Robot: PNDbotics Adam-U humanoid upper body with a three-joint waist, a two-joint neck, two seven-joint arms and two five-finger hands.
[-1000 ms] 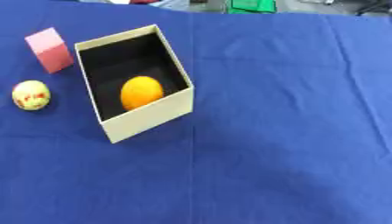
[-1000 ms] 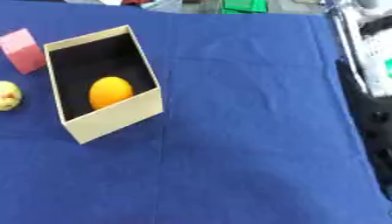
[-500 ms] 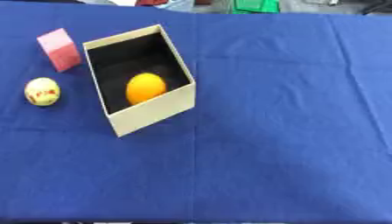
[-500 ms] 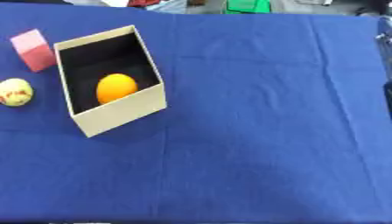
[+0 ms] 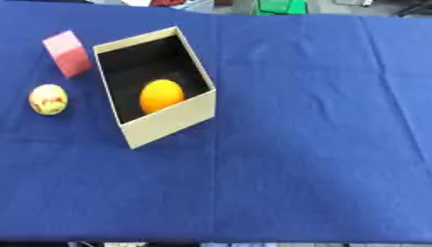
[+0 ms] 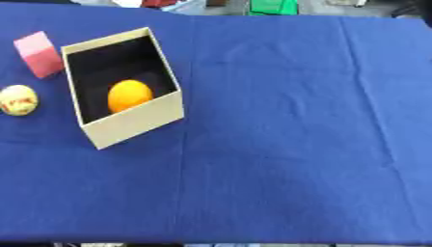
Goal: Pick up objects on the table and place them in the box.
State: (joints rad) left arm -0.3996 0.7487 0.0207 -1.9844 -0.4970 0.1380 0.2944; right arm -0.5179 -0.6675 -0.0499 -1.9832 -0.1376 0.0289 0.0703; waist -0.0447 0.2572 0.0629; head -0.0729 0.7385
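We see the surface (image 5: 303, 144) lit brightly and evenly from above, its blue cloth showing no glare. The box (image 5: 173, 118) holds a dark interior, and only the orange ball (image 5: 160, 95) inside catches light. Soft, short shadows lie under the box's near wall and beside the pink block (image 5: 67, 53). Both views look slightly blurred, edges smeared, and the clutter past the far edge is indistinct.

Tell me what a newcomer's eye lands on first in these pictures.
First comes the open cream box left of centre on the blue tablecloth, its dark inside holding an orange fruit. Just outside its left wall lie a pink block, farther back, and a small yellow ball with red markings, nearer. Neither robot hand is in view.
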